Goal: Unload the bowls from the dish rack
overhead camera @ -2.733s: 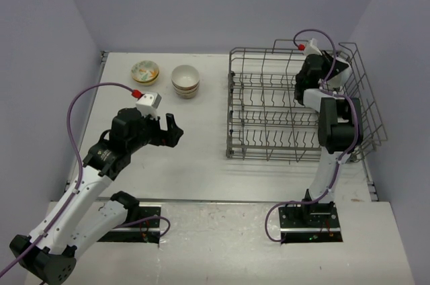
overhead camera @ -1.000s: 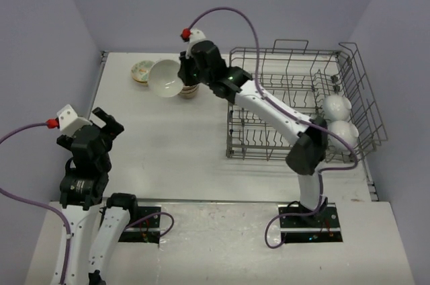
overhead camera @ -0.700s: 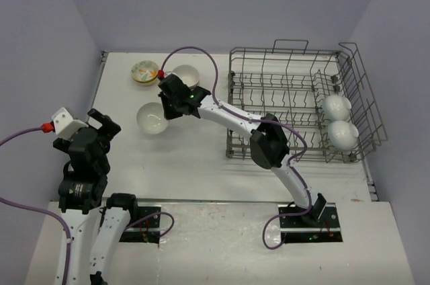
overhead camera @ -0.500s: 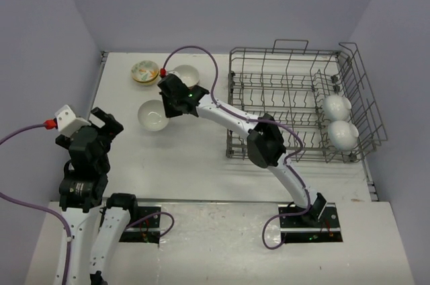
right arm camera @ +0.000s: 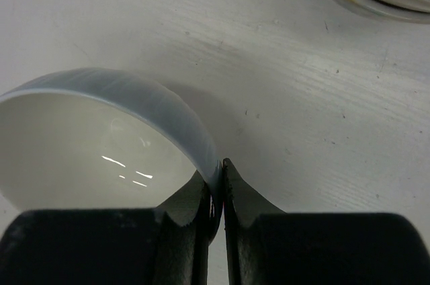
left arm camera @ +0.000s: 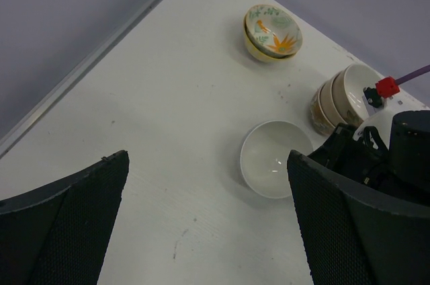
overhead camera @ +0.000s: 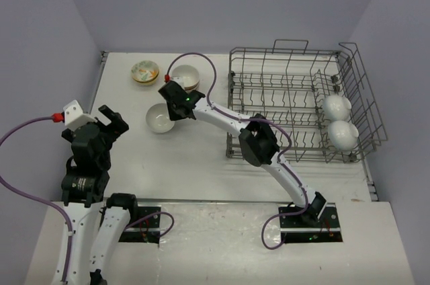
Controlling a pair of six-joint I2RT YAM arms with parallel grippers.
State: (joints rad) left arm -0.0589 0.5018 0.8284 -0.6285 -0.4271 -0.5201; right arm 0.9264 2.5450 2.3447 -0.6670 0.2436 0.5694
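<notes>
- Your left gripper (overhead camera: 113, 118) stands spread wide, holding nothing, above the table's (overhead camera: 201, 164) left side.
- Your right gripper (right arm camera: 216, 191) pinches the white bowl (overhead camera: 160, 121) by its rim, near the cream stack (overhead camera: 185, 78).
- Two more white bowls (overhead camera: 336, 107) lie at the dish rack's (overhead camera: 230, 107) right end.

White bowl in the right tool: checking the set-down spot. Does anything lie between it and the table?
Nothing visible does. The plain white ceramic bowl, pinched at its rim by the right tool, has only bare white table around it; the stacked cream bowls and the floral-patterned bowl stand apart, farther back.
</notes>
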